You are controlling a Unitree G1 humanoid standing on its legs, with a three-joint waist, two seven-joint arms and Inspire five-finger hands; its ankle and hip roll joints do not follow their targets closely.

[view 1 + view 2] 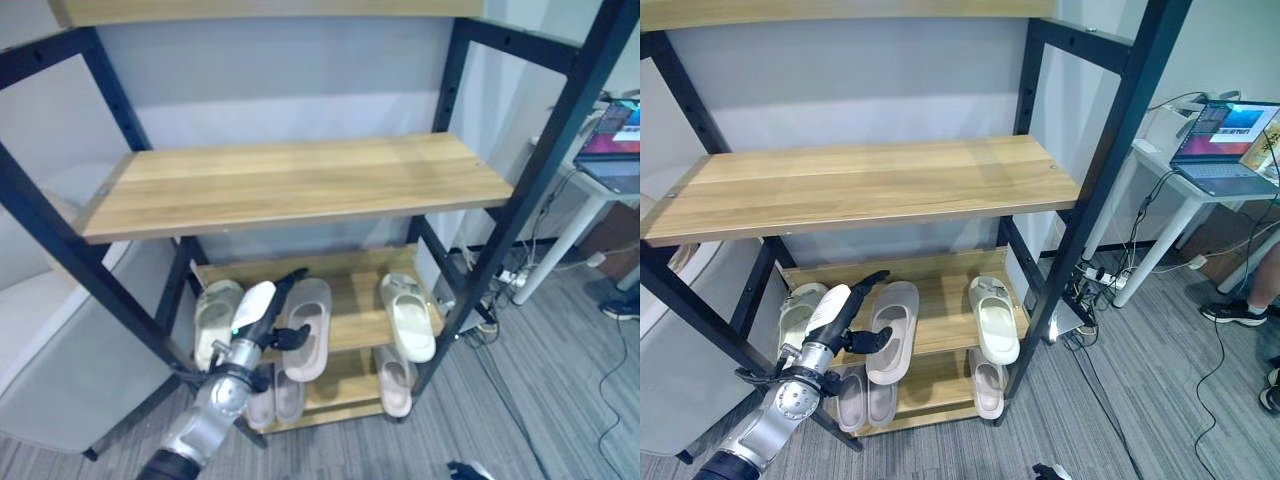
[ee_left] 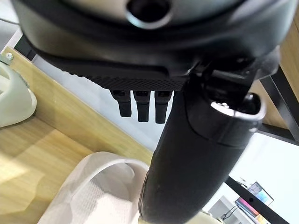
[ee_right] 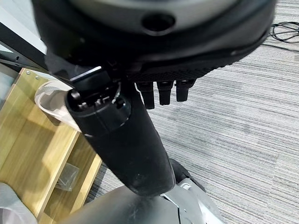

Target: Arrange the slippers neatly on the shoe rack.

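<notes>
- Left hand [image 1: 256, 312], nearest the head camera at about 7 o'clock, reaches into the shoe rack [image 1: 300, 180]. Its fingers are straight and spread apart from the thumb, clamped on nothing. The thumb lies at the edge of the pinkish slipper [image 1: 308, 325], but I cannot tell whether it touches.
- Right hand [image 3: 117, 140] hangs over the grey carpet [image 3: 243, 116] beside the rack's bottom corner, fingers relaxed and empty.
- That pinkish slipper sits on the low shelf [image 1: 355, 290], and its heel seems to stick out past the front edge. Risk: a sideways nudge from straight fingers, rather than a proper grasp, could tip it off onto the pair on the bottom shelf [image 1: 275, 395] or onto the floor.
- At 9 o'clock of it, just beside the hand, lies a pale slipper [image 1: 215, 315]. Risk: the forearm sweeping left could knock it askew or catch the black upright nearby.
- At 3 o'clock, well apart, a cream slipper [image 1: 408, 315] lies angled with its heel at the shelf edge. Below it is a single slipper [image 1: 393, 380]. These two look the least neat, and reaching them with the left arm would mean crossing the others.
- Farthest away, at 2 o'clock, an open laptop [image 1: 1225, 125] stands on a white table.
- No label or writing can be read on the slippers or the rack, and the laptop's screen is too small to read.
</notes>
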